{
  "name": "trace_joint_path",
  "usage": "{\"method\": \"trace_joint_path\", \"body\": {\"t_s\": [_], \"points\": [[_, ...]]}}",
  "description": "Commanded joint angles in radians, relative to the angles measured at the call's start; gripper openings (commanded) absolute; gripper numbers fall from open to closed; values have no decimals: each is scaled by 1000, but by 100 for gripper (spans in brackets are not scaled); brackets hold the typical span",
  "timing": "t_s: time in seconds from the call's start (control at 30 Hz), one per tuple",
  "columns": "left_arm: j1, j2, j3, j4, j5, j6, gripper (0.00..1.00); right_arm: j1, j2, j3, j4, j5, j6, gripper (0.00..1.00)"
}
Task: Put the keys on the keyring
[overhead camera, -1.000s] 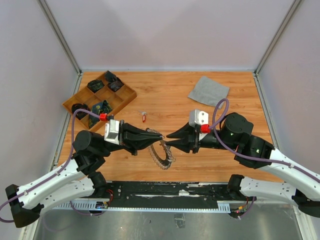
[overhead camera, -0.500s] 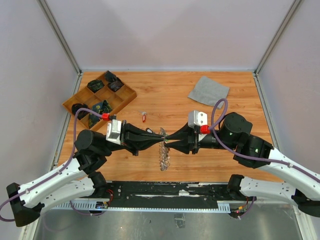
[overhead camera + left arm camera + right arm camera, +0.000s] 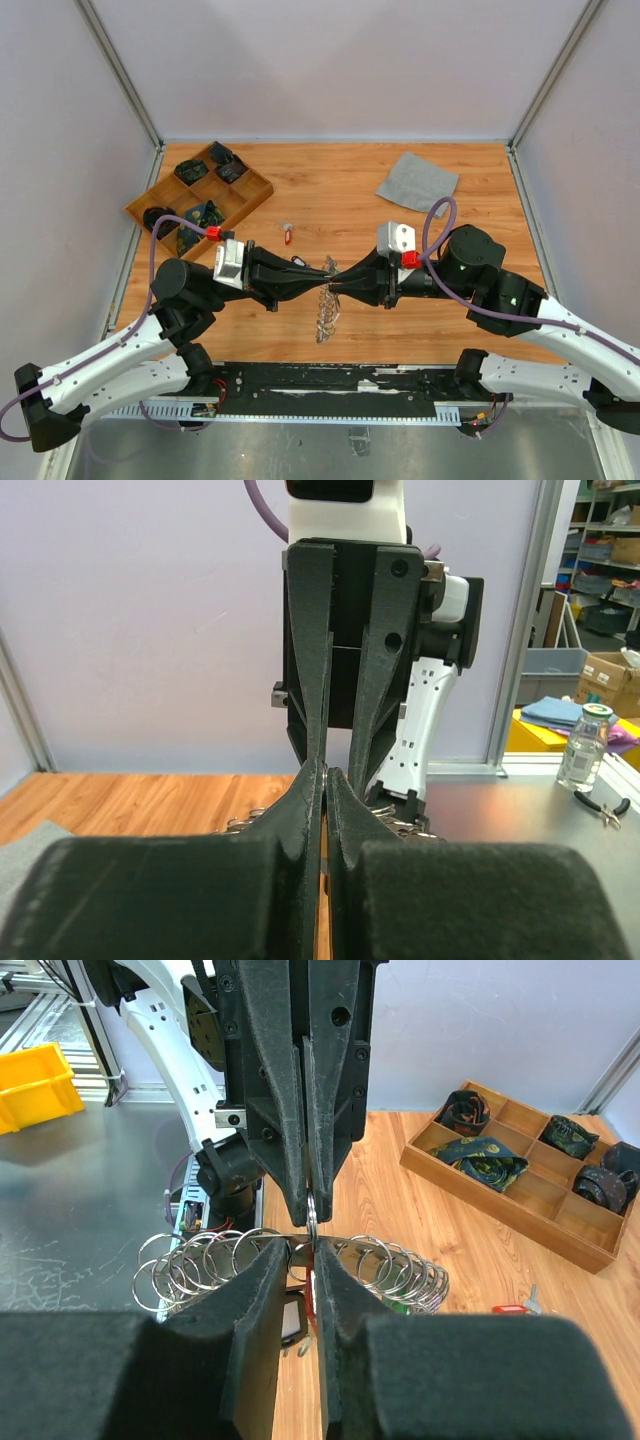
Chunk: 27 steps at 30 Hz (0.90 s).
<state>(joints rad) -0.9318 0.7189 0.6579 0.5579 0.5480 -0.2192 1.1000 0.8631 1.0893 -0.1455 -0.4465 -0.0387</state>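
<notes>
Open room and grip at the centre of the table (image 3: 330,190). White enclosure walls (image 3: 320,70) bound the wooden surface on three sides and a black rail (image 3: 330,380) runs along the near edge. The compartmented tray (image 3: 258,180) sits at the far left and the grey cloth (image 3: 417,181) at the far right, leaving bare wood around the middle. There the left gripper (image 3: 326,268) and right gripper (image 3: 340,272) meet tip to tip above the table, with the keyring (image 3: 325,310) hanging edge-on below them. A key with a red tag (image 3: 288,234) lies apart on the wood, between tray and grippers. The left jaws are closed, pinching one small loop on the keyring's rim. The right jaws stand nearly together with the ring wire crossing between their tips; whether they clamp it cannot be told. The right wrist view shows the fan of small loops (image 3: 200,1255) to either side of the right gripper's fingers (image 3: 270,1290). The left wrist view shows the left gripper's fingers (image 3: 300,810) pressed together and hides most of the ring.
</notes>
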Motion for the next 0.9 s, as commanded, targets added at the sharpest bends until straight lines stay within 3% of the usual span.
{"method": "trace_joint_path", "body": {"t_s": [0.0,0.37,0.53,0.87], "points": [[-2,2,13,71,21,-11,1,-4,1,35,31,-14,-16,16],[-3,24,25,67,55,-16,1,-3,-6,45,12,-5,-32,6],[-2,25,24,65,55,-16,1,-3,-14,45,4,4,-39,19],[-2,26,25,65,56,-16,0,-2,-33,42,-7,16,-41,16]]}}
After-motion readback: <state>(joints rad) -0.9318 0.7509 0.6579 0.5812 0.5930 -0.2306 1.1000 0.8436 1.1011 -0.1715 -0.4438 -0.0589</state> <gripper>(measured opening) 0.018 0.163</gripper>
